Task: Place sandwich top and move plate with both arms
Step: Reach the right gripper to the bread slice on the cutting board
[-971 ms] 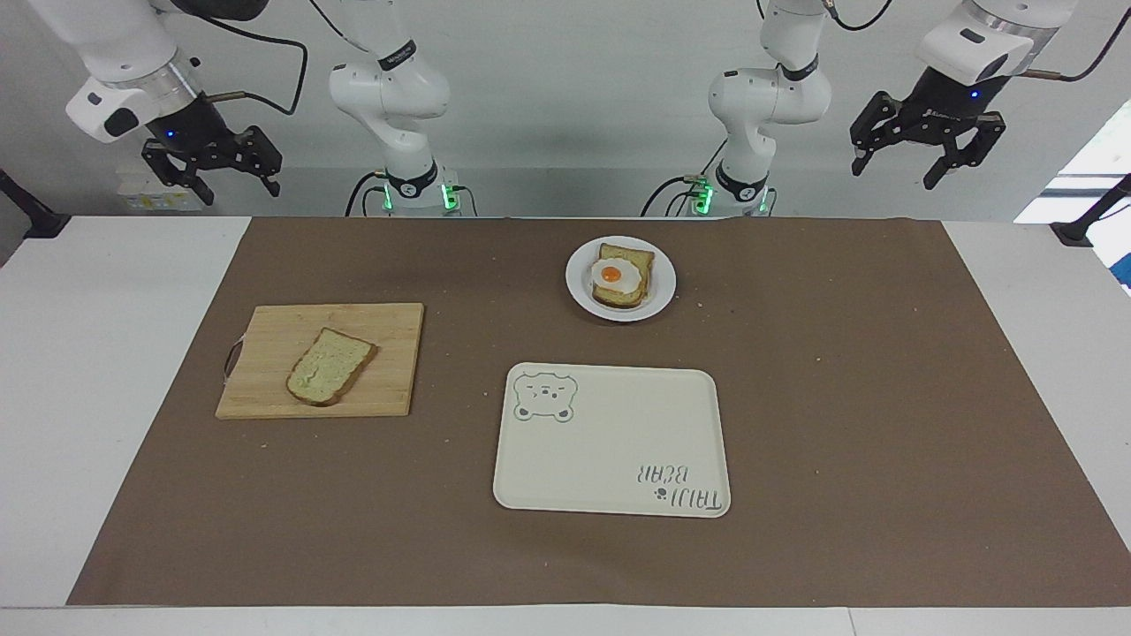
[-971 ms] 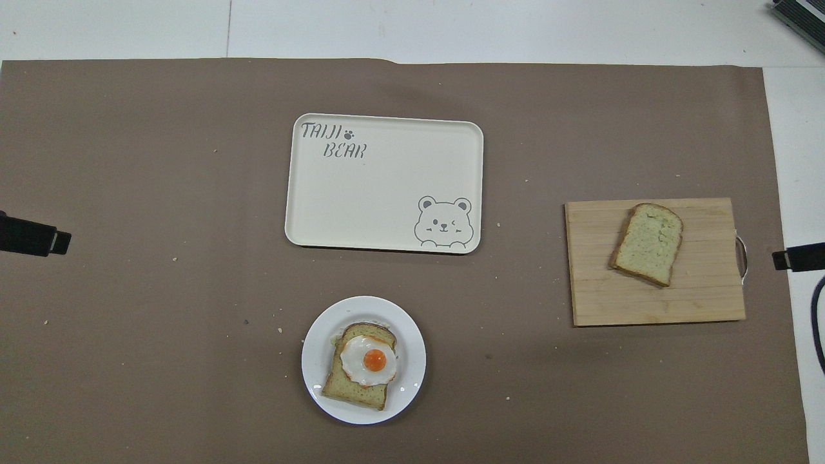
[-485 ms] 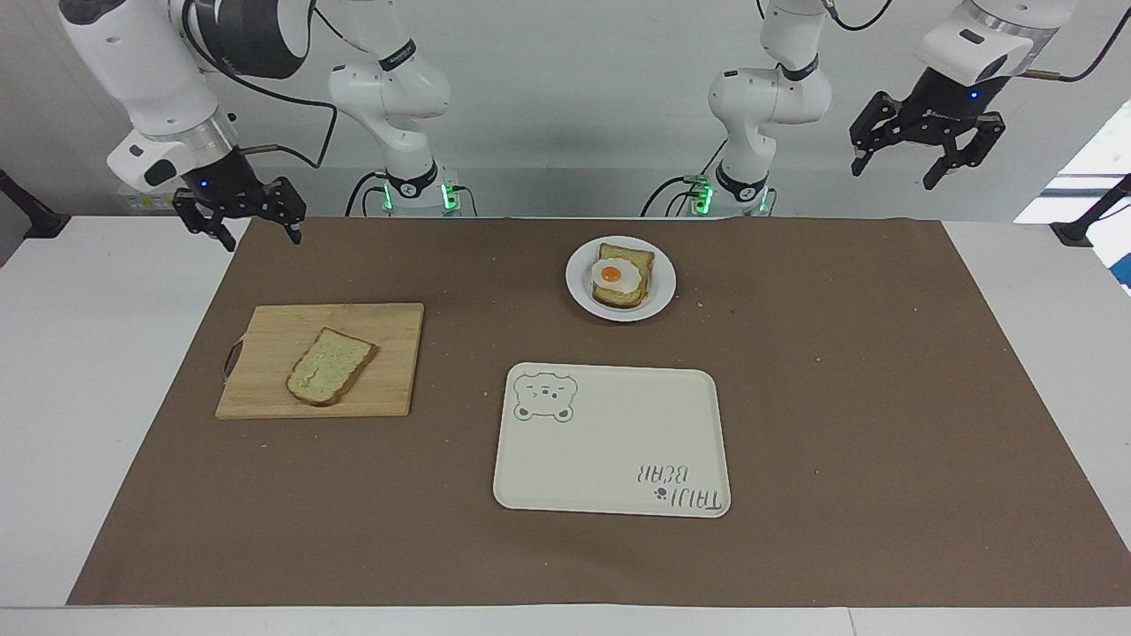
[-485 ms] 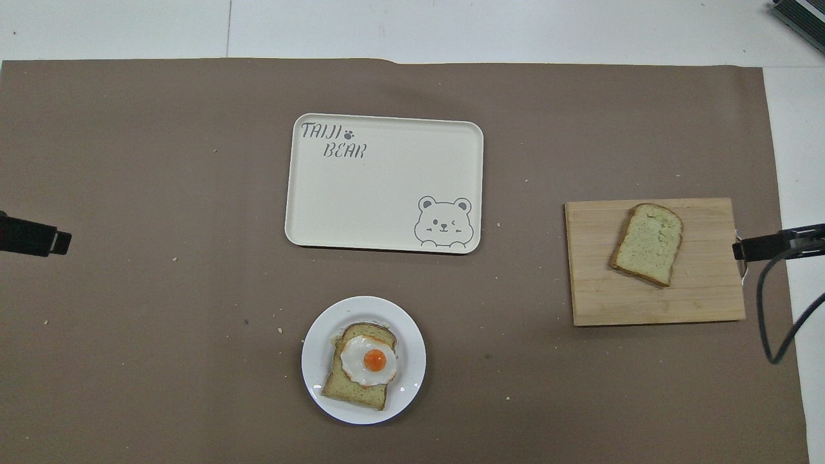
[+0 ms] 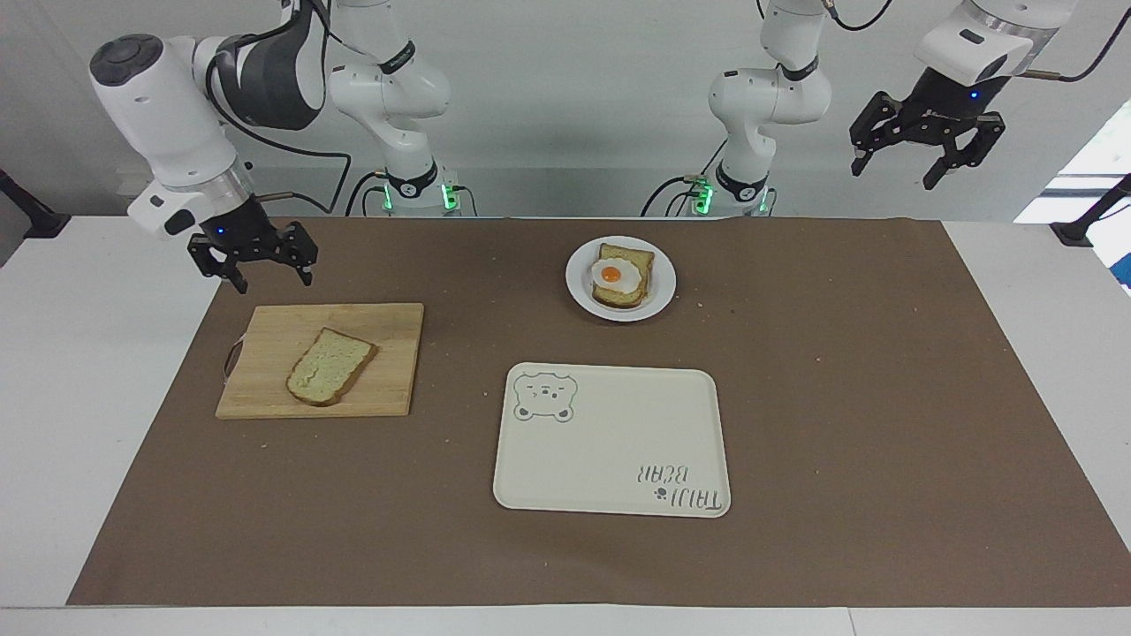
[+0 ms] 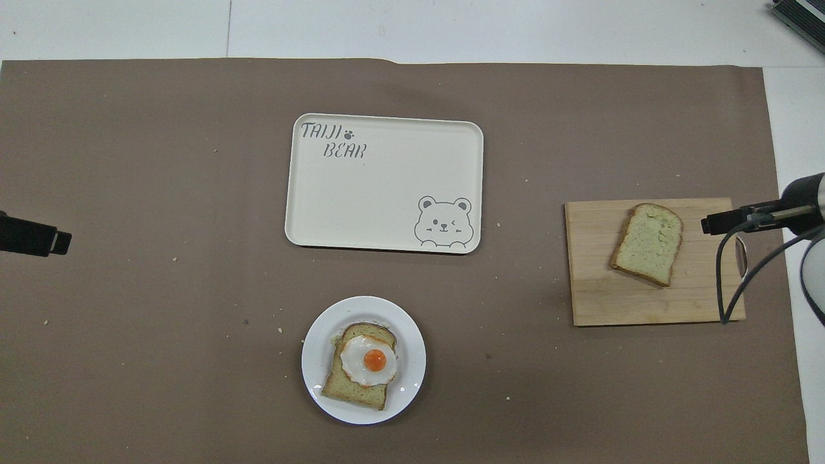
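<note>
The right hand [image 5: 261, 272], open and empty, hangs at the upper left of the facing view near the cutting board [image 5: 265, 389], where the sandwich top [image 5: 329, 366] lies; the left hand [image 5: 928, 159] waits open at upper right; the next move is probably lowering to grasp the slice for the plate [image 5: 664, 284].

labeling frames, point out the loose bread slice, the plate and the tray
bread slice [image 5: 330, 366], facing view, middle of its top face
plate [image 5: 664, 283], facing view, bare white rim beside the egg toast
tray [image 6: 387, 193], overhead view, bare middle of its floor
</note>
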`<state>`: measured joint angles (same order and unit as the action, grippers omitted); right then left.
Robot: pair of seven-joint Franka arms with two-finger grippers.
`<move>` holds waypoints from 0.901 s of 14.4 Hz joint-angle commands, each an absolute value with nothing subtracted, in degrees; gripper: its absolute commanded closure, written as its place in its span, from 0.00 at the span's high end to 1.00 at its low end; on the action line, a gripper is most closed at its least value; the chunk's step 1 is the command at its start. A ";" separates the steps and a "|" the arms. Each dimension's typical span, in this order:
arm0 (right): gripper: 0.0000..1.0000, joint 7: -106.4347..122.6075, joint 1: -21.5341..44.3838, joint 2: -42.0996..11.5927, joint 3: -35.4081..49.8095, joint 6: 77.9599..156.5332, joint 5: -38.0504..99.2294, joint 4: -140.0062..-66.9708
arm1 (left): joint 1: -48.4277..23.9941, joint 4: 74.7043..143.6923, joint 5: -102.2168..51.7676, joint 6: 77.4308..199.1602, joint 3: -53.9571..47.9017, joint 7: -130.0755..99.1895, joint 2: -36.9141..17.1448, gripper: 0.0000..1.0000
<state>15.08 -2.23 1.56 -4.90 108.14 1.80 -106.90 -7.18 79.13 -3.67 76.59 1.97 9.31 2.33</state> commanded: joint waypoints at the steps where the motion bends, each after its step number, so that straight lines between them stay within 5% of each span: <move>1: 1.00 14.24 -2.37 -0.34 -4.48 111.43 3.16 -107.31 | -8.09 80.86 -4.04 76.99 2.55 8.53 3.78 1.00; 13: 1.00 23.54 -1.14 -9.75 -3.78 124.95 3.16 -111.96 | -8.09 80.86 -4.13 76.99 2.55 8.53 3.78 1.00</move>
<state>19.69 0.79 -9.07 -4.07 120.57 2.07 -109.57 -7.19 79.13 -3.68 76.60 1.97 9.31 2.33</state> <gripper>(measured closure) 0.000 0.000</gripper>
